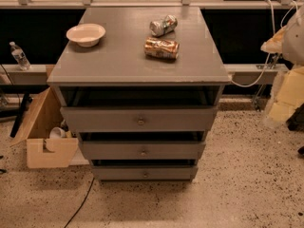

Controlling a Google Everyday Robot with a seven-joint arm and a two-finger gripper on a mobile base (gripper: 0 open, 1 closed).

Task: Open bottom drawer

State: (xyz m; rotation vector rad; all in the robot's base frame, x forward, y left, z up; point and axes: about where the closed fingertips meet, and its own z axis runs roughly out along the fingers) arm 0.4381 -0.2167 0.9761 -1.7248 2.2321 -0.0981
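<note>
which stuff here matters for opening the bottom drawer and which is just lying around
For the job: bottom drawer, its knob; the hand, at the view's right edge.

Lying about: bowl, gold can, silver can, cardboard box, water bottle.

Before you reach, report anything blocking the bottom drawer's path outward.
Nothing visible does. The floor before the bottom drawer is bare; a black cable lies just off its left corner. The gripper hangs at the view's right edge, away from the cabinet.
</note>
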